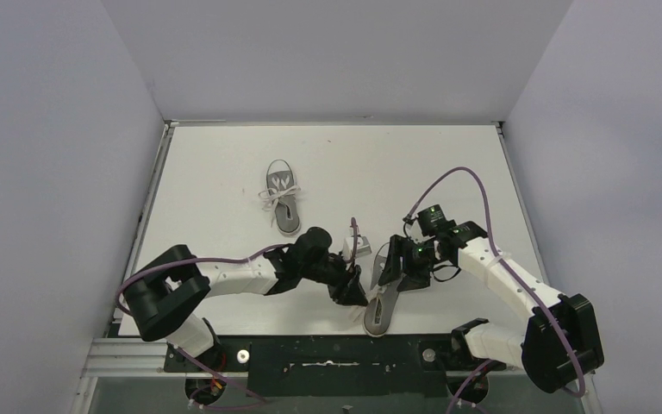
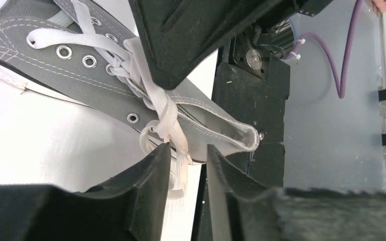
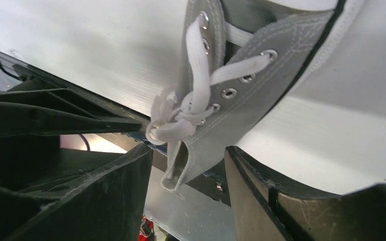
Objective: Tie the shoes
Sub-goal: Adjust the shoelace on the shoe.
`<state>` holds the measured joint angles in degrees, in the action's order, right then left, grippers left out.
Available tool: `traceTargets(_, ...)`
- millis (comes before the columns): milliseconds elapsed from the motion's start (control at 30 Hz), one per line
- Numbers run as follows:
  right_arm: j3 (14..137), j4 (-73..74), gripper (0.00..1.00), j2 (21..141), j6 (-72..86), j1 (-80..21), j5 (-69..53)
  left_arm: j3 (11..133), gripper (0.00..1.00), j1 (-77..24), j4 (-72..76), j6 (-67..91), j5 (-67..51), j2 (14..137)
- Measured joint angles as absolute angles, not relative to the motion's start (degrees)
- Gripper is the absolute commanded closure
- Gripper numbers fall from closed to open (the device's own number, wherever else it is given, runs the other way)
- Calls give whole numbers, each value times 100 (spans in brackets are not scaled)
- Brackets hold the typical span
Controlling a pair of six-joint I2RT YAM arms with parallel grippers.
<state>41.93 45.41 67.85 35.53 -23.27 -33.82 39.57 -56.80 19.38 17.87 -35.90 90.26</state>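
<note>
One of the grey shoes (image 1: 283, 200) lies at the back of the table with its white laces bunched over the tongue. The other shoe (image 1: 382, 299) lies at the near edge between both grippers. My left gripper (image 1: 355, 283) sits at its left side. In the left wrist view its jaws (image 2: 188, 148) stand apart, and a loop of white lace (image 2: 177, 150) hangs loose in the gap below the knot (image 2: 151, 88). My right gripper (image 1: 394, 274) is at the shoe's right side. Its jaws (image 3: 188, 149) are wide apart around the shoe's grey collar (image 3: 183, 163) without touching it.
The near shoe's heel reaches over the table's front edge onto the black rail (image 1: 327, 352). Purple cables (image 1: 461, 177) arc over the right arm. White walls close in the table (image 1: 224, 164) on three sides.
</note>
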Motion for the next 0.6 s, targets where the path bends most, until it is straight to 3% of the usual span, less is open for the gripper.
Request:
traceTargets(133,4265,4862,37,6781,3400,-2386,-3157,3752,38,-5546,1959,1787,-3634,8726)
traceTargets(200,4265,4890,33,6772,3435,-2410,-3074,3732,32,-5454,1946,1787,-3645,8713)
traceTargets(333,4097,4753,16,6685,3741,-2211,-3055,3743,31,-5358,1942,1876,-3616,8724)
traceTargets(600,3570,3889,22,6466,4436,-1673,-3048,4171,36,-5330,1651,2167,-3236,8779)
